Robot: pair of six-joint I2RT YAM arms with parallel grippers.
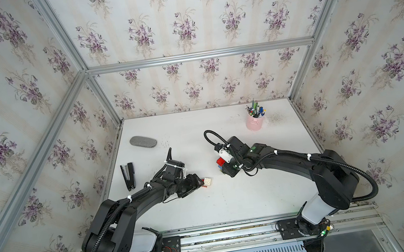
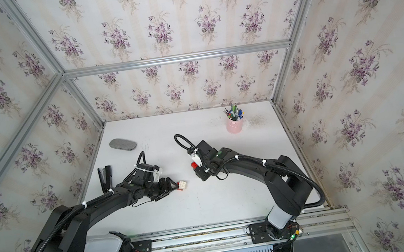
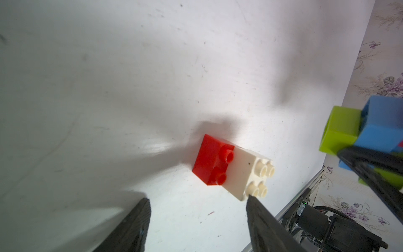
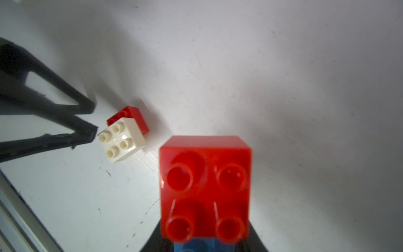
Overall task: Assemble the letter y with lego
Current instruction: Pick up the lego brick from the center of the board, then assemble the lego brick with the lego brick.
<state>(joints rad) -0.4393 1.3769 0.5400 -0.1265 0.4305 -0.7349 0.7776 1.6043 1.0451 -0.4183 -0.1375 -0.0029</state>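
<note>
A white brick [image 1: 208,182] joined offset to a red brick [image 3: 210,161] stands upright on the table; both top views show it. My left gripper [image 3: 198,198] stands open just short of this pair, one fingertip [image 3: 253,203] at the white brick's [image 3: 248,174] studded corner, nothing between the jaws. Above the table my right gripper [image 1: 223,165] is shut on a joined cluster: a red brick [image 4: 205,187] on a blue bar [image 3: 381,128] with a lime-green brick [image 3: 340,133]. Its fingers [image 4: 257,241] clamp the blue bar [image 4: 204,246]. The full letter y does not show.
A pink pen cup [image 1: 255,122] stands at the back right. A grey oval case [image 1: 143,141] and a black stapler [image 1: 128,177] lie at the left. An aluminium rail [image 1: 225,230] runs along the table's front edge.
</note>
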